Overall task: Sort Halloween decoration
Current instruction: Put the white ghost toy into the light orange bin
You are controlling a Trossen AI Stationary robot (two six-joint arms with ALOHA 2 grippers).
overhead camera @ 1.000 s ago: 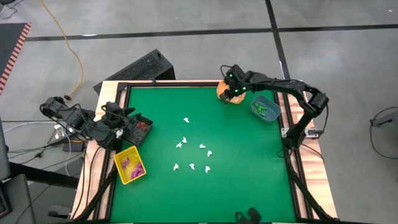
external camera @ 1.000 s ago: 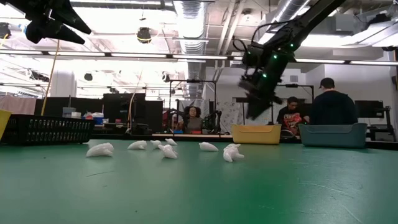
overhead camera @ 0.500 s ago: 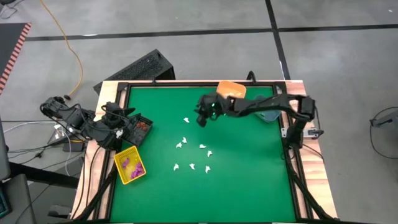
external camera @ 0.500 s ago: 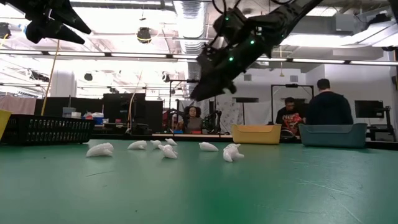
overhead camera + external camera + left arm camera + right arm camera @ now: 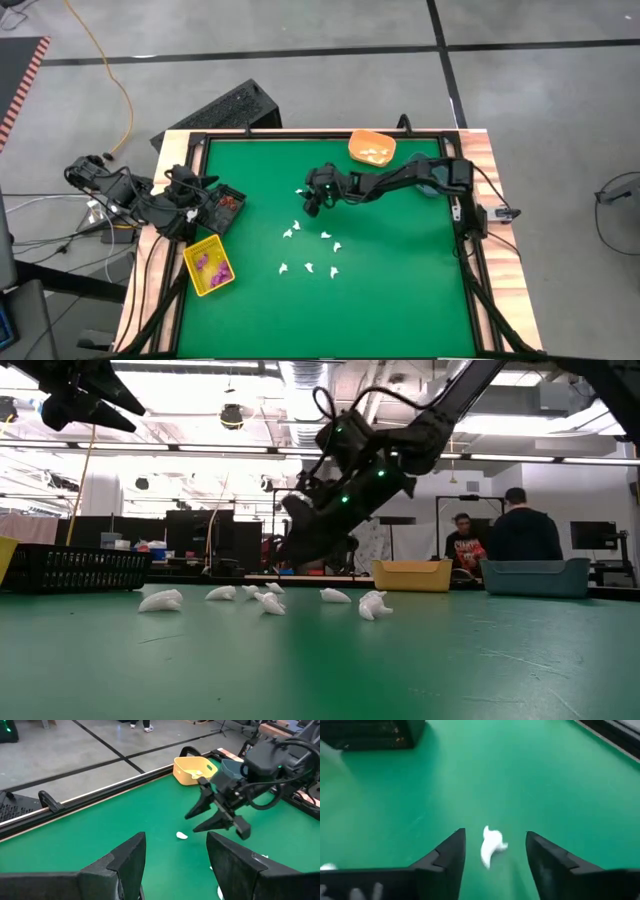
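Your right arm reaches low across the green surface [image 5: 400, 250] from the right edge, forearm nearly level, wrist tipped down. Its pincer [image 5: 311, 203] hangs half open and empty just above a white trinket [image 5: 491, 846]; the wrist view shows that piece lying between the two fingers [image 5: 445, 855], with no contact you can make out. The other white trinkets [image 5: 310, 250] lie scattered on the near side of the pincer, a little apart from it.

Your left arm waits off the left edge, its pincer [image 5: 175, 865] parted and empty, raised beside the black bin [image 5: 225, 208].

From above you see what the level view hides: purple pieces in the yellow bin [image 5: 208, 267], pale pieces in the orange bin [image 5: 372, 148] behind the right pincer. The level view shows the right pincer clear of the surface, and people in the room beyond.
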